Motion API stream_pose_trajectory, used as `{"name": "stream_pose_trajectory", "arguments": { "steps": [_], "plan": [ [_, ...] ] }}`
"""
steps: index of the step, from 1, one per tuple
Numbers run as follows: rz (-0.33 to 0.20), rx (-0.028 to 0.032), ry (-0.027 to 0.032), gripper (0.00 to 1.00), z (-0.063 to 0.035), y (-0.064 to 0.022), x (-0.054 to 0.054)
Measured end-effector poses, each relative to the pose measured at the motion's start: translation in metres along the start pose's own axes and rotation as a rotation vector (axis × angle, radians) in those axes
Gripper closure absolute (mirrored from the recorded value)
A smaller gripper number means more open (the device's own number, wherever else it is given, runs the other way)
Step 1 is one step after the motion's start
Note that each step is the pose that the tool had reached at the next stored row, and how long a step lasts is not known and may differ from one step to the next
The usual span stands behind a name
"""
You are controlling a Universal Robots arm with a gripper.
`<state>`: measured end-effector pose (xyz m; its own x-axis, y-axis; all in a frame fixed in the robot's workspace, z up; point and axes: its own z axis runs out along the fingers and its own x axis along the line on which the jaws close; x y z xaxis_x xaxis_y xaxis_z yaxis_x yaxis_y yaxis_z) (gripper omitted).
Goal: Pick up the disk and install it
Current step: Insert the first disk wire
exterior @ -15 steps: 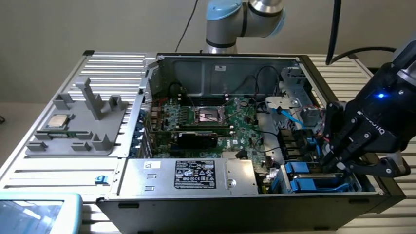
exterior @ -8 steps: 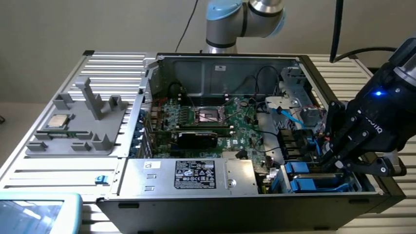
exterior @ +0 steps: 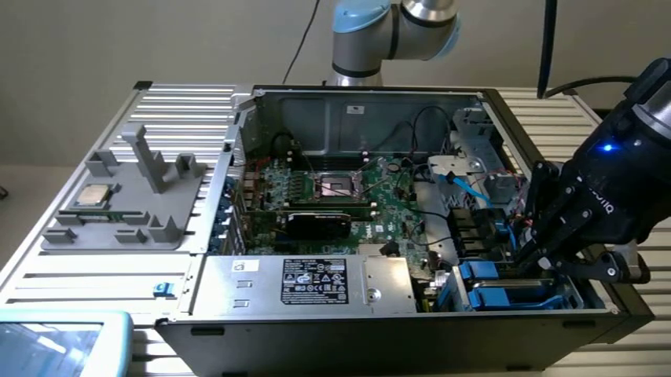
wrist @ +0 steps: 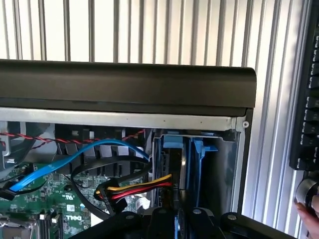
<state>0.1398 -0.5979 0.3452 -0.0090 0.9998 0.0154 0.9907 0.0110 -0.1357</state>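
Gripper [exterior: 529,259] reaches down into the computer case [exterior: 346,345] and is clamped on the disk [wrist: 179,167], though the fingertips themselves are hidden behind the black gripper body. Standing on edge, the disk sits in the blue-railed drive bay [wrist: 202,149] at a corner of the case, with its face and label turned out of sight. Yellow and red cables [wrist: 144,186] run just beside it, and the case's motherboard [exterior: 346,196] is partly cut off.

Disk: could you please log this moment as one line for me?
gripper: at bay | disk: edge-on in bay, between blue rails | case: open
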Motion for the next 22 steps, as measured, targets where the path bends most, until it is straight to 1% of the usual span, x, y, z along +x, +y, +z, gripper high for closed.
{"name": "stream_pose_trajectory", "arguments": {
  "steps": [3, 6, 7, 11, 12, 13, 15, 16, 19, 21, 22],
  "plan": [
    [0.038, 0.0006, 0.0053, 0.84, 0.0000, 0.0000, 0.0000],
    [0.039, 0.0006, 0.0055, 0.84, 0.0000, 0.0000, 0.0001],
    [0.040, 0.0018, 0.0057, 0.84, 0.0001, 0.0000, 0.0000],
    [0.054, 0.0192, 0.0074, 0.84, 0.0000, 0.0000, 0.0001],
    [0.058, 0.0221, 0.0080, 0.84, 0.0000, 0.0000, 0.0002],
    [0.061, 0.0237, 0.0084, 0.84, 0.0000, 0.0000, 0.0002],
    [0.067, 0.0256, 0.0087, 0.84, -0.0001, 0.0007, 0.0002],
    [0.069, 0.0262, 0.0077, 0.84, -0.0001, 0.0012, 0.0002],
    [0.075, 0.0284, 0.0005, 0.84, -0.0002, 0.0021, 0.0002],
    [0.078, 0.0297, -0.0077, 0.84, -0.0003, 0.0024, 0.0003],
    [0.080, 0.0303, -0.0101, 0.84, -0.0002, 0.0026, 0.0004]
  ]
}}
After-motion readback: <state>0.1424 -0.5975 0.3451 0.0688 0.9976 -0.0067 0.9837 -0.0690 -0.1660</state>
